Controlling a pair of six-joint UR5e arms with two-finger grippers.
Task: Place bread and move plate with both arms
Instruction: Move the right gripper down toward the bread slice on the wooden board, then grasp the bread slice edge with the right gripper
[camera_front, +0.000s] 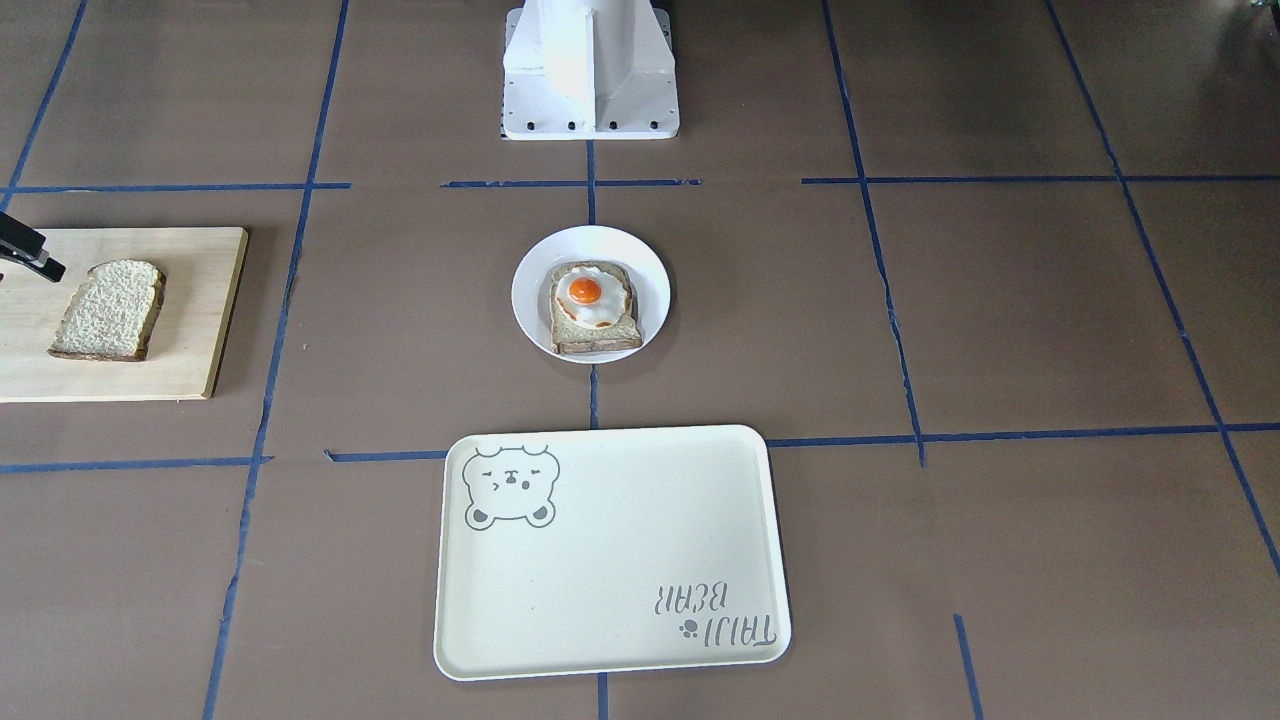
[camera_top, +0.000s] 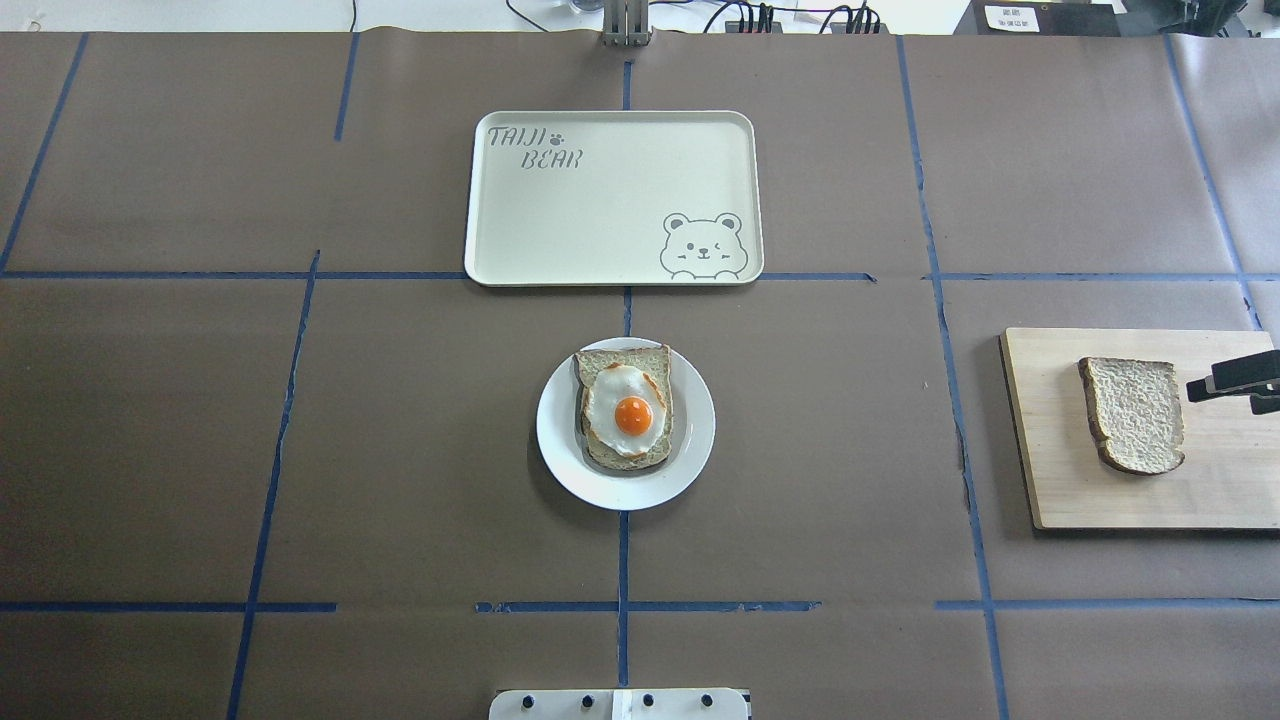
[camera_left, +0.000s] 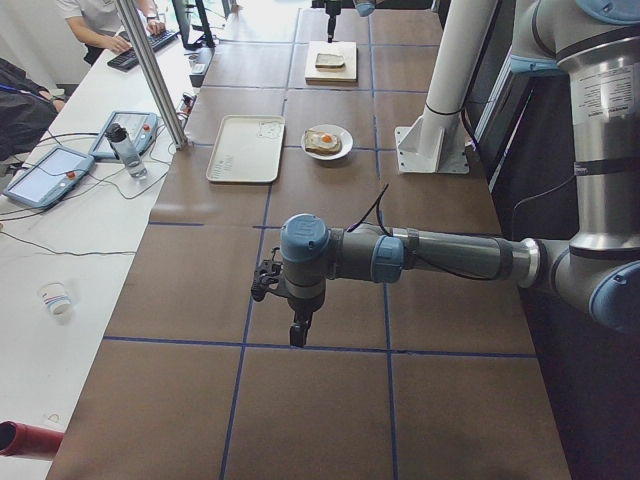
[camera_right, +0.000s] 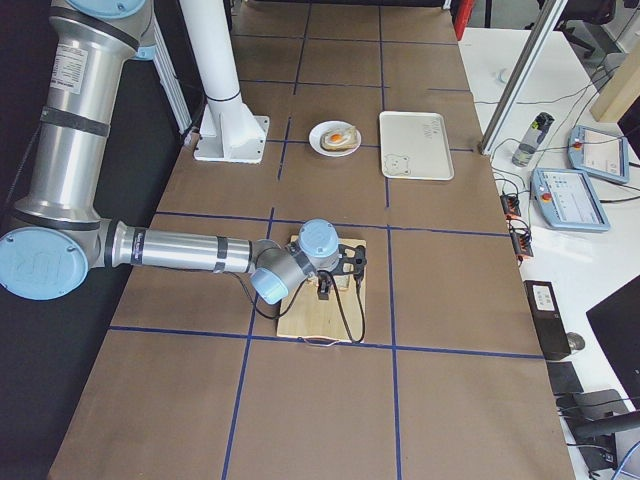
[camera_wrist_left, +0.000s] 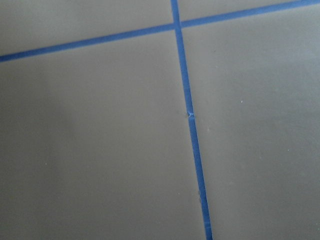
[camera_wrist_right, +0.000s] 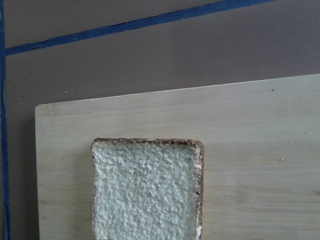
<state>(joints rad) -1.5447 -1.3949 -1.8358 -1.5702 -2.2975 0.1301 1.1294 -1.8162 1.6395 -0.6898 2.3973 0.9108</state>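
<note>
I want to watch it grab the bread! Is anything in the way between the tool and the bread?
No, nothing visible is in the way. The right tool hangs just beside the bread, above the wooden board the bread lies on.

Brown table (camera_top: 300, 450) gridded with blue tape (camera_top: 622, 560), bread (camera_top: 1133, 414) pale grey-beige with a thin brown crust on a light wood-grain board (camera_top: 1050, 480), plain white plate (camera_top: 690, 455), yellowish toast (camera_top: 600, 365), white egg (camera_top: 610, 390) with orange yolk (camera_top: 633, 415), and a cream tray (camera_top: 600, 200) with a grey bear (camera_top: 703, 245) and lettering.
</note>
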